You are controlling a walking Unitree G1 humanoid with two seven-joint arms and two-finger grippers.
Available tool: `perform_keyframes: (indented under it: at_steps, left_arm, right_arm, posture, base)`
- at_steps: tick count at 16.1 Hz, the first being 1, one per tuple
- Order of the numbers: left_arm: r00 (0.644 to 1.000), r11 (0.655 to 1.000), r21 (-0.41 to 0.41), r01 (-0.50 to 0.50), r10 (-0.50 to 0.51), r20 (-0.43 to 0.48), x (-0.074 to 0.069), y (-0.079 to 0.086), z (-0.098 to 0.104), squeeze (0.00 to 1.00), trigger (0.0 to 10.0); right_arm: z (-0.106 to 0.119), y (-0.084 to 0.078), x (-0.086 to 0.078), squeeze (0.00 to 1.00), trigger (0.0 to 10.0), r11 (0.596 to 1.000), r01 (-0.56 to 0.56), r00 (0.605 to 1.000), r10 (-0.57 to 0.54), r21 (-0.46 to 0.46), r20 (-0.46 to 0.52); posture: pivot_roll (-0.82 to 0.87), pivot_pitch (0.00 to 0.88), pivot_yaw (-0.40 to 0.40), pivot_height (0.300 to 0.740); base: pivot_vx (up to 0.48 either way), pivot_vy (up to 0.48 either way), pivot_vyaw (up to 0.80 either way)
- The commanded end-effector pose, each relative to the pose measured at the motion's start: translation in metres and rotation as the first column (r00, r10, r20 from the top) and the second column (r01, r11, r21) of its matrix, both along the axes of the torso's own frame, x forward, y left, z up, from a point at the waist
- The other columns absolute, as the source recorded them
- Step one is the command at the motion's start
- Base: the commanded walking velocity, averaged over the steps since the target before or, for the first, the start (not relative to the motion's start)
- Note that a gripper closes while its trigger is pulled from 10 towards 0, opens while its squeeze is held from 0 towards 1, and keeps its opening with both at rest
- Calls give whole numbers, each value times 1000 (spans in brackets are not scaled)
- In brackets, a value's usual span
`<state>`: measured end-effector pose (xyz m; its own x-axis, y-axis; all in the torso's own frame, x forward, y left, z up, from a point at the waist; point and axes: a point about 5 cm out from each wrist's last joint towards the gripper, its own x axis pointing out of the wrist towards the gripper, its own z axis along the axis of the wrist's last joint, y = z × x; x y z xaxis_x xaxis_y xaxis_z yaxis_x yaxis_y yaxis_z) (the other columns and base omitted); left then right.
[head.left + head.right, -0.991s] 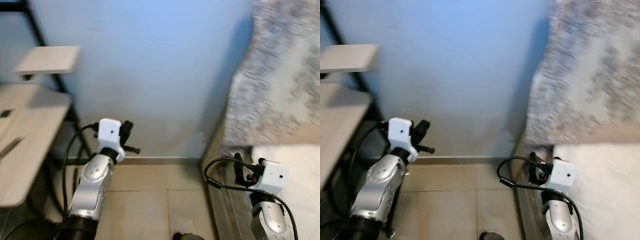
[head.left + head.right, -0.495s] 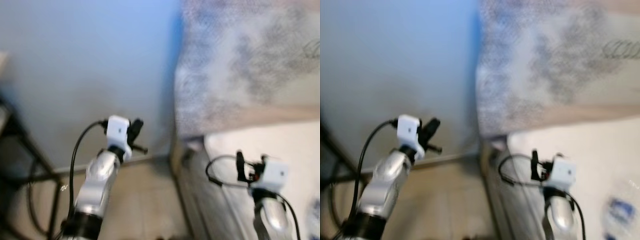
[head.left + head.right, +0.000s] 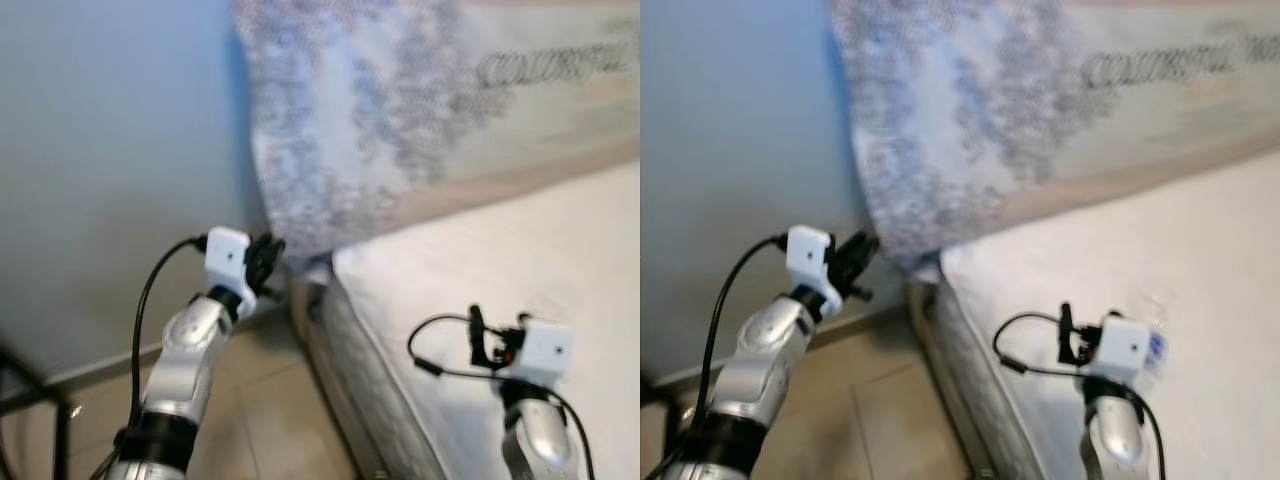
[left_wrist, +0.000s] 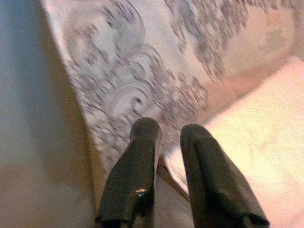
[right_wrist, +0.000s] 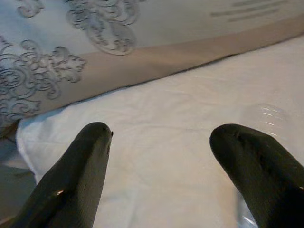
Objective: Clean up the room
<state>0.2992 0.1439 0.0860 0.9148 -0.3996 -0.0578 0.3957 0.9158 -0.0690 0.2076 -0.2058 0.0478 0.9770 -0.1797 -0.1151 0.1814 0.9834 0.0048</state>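
Note:
A clear plastic bottle [image 5: 267, 119] with a blue label [image 3: 1154, 346] lies on the white bed sheet [image 3: 560, 250], partly hidden behind my right wrist. My right gripper [image 5: 161, 135] hovers low over the sheet with its fingers wide open and nothing between them; the bottle sits just beside one finger [image 5: 256, 166]. My left gripper [image 3: 264, 262] is raised near the bed's corner, its two fingers [image 4: 142, 142] close together and holding nothing, pointing at the patterned mattress [image 4: 142, 80].
A grey-patterned mattress or headboard [image 3: 400, 100] leans upright behind the bed. The pale blue wall [image 3: 110, 150] stands to the left. Tiled floor [image 3: 260, 420] runs between wall and bed side [image 3: 350, 380]. A dark frame leg [image 3: 55, 440] stands at the lower left.
The camera has swung right: the desk and shelf have left the picture and the bed with its white sheet and the bottle has come in. Both arms have shifted a little sideways.

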Motion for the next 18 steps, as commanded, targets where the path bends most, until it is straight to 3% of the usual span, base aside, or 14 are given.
perform_keyframes:
  at_steps: [1, 11, 12, 18]
  left_arm:
    - [1000, 1000, -4, 24, -24, 3, 5, -3, 4, 1000, 10000]
    - [998, 998, -30, 51, -52, -31, 5, -4, -3, 1000, 10000]
    - [996, 996, -39, 83, -84, -14, 3, -4, -2, 0, 10000]
    - [989, 991, -30, 133, -134, -59, -3, -7, -12, 0, 10000]
  right_arm:
    - [1, -4, -1, 0, 10000, 1000, 16, 1000, -16, -6, 6]
    - [0, -7, -3, 0, 10000, 999, 30, 1000, -30, -10, -5]
    - [-1, -6, -2, 0, 10000, 1000, 23, 1000, -23, -11, -9]
    - [-2, -6, -4, 0, 10000, 1000, 16, 1000, -16, -8, -12]
  posture:
    - [16, 0, -2, 736]
    - [14, 0, -6, 736]
    - [18, 0, -9, 736]
    - [17, 0, -7, 736]
  base:
    - [0, 0, -575]
    - [0, 47, -574]
    - [0, 480, -581]
    - [0, 480, -577]
